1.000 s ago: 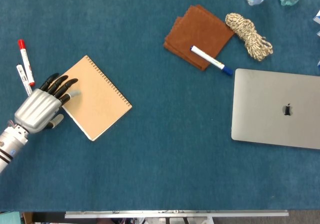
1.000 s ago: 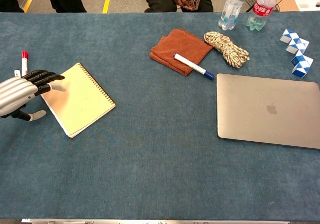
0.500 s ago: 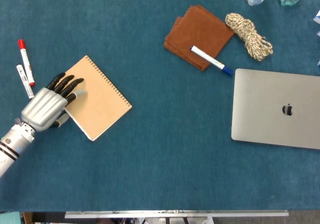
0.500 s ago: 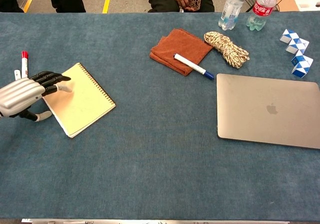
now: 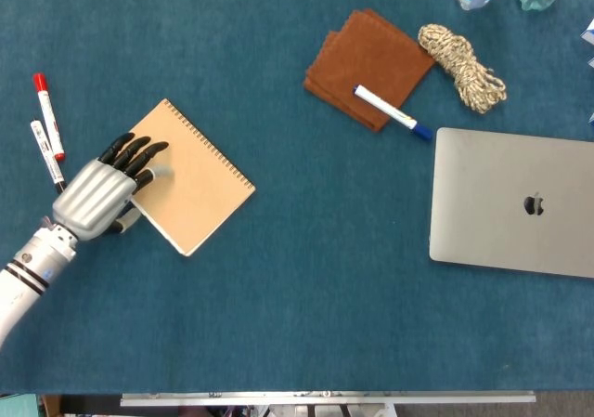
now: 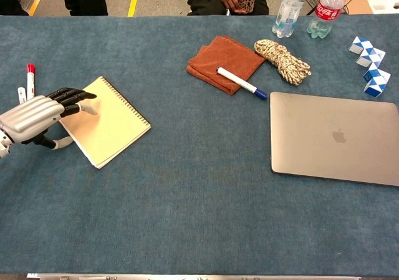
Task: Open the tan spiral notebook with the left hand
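The tan spiral notebook (image 5: 197, 177) (image 6: 111, 123) lies closed and turned at an angle on the blue cloth at the left, its wire spiral along the upper right edge. My left hand (image 5: 104, 190) (image 6: 38, 115) rests on the notebook's left corner, black fingers stretched over the cover and thumb at the edge below. It holds nothing. My right hand shows in neither view.
Two markers (image 5: 46, 131) lie left of the hand. A rust cloth (image 5: 368, 57) with a blue-capped marker (image 5: 392, 111), a rope coil (image 5: 462, 64), a closed laptop (image 5: 516, 202) and two bottles (image 6: 292, 7) occupy the right and back.
My left hand has moved to the right, further onto the cover. The notebook has slid a little to the right with it. It remains closed.
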Controlling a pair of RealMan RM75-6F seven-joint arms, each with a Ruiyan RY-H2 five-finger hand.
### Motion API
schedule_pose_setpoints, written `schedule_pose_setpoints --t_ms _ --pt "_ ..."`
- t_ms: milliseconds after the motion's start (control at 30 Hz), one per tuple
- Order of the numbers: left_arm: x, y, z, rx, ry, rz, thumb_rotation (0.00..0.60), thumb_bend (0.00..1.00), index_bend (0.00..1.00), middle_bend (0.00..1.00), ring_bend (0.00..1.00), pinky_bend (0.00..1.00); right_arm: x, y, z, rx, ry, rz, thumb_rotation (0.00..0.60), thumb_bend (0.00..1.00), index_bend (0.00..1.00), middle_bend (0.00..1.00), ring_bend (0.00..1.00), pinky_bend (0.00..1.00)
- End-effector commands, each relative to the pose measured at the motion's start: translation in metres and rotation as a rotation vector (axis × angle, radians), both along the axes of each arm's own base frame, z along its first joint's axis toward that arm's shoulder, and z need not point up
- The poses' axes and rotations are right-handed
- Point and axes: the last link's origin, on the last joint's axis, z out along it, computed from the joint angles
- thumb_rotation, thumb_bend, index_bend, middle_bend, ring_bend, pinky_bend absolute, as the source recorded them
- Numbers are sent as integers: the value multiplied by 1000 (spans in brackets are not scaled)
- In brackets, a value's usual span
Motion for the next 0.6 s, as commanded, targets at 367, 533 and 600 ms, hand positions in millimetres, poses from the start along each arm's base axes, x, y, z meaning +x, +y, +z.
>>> schedule_pose_setpoints --t_ms 367,533,600 --pt "33 9 -13 -65 -168 67 600 372 302 76 6 0 -1 0 1 -6 -6 5 600 202 138 175 99 178" --pt "43 13 -17 -75 -196 71 600 423 343 84 6 0 -1 1 3 -14 -7 7 600 202 138 175 99 177" --pt "46 15 -18 -79 -211 80 600 453 368 87 6 0 -2 1 4 -17 -8 6 600 202 138 175 99 177"
